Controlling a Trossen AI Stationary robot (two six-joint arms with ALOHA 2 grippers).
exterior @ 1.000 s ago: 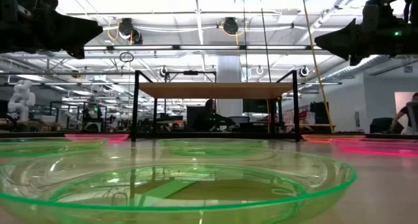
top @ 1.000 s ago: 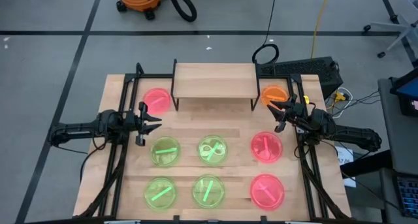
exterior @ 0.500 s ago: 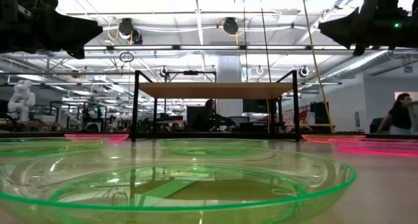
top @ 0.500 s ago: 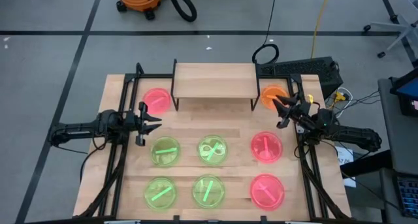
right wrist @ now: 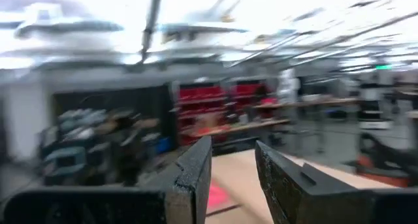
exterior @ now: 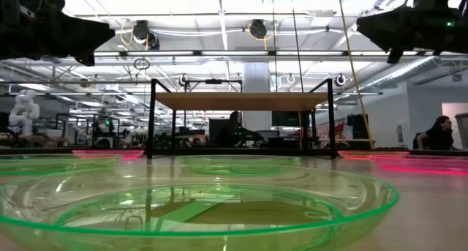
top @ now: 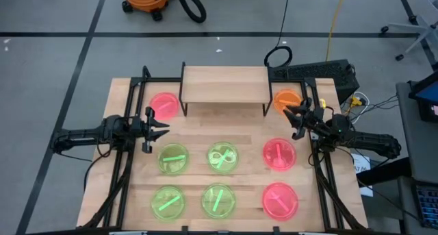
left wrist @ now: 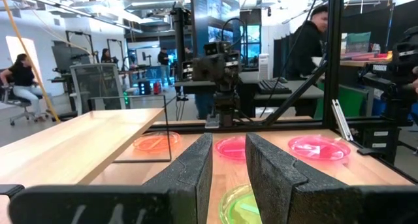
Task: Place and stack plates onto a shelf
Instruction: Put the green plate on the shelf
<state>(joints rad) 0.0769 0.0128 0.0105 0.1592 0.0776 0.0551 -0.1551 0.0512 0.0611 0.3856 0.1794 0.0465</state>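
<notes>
The shelf (top: pixel 224 84) stands at the table's far middle with nothing on its board. A pink plate (top: pixel 164 105) lies left of it and an orange plate (top: pixel 287 100) right of it. Several green plates (top: pixel 173 158) (top: pixel 223 157) (top: pixel 218 200) and two pink plates (top: pixel 279 154) (top: pixel 280 199) lie flat on the tabletop nearer me. My left gripper (top: pixel 154 129) (left wrist: pixel 228 142) hovers open between the left pink plate and a green one. My right gripper (top: pixel 293 118) (right wrist: pixel 233 149) hovers open just near of the orange plate, above the table.
Black frame rails (top: pixel 130 105) run along both table sides. A black keyboard-like box (top: pixel 321 72) and cables sit at the far right corner. In the low view a green plate (exterior: pixel 197 200) fills the foreground. People show in the room beyond the table.
My right gripper has risen and shifted slightly toward the far edge, near the orange plate, staying open. The left arm and all plates have kept still.
</notes>
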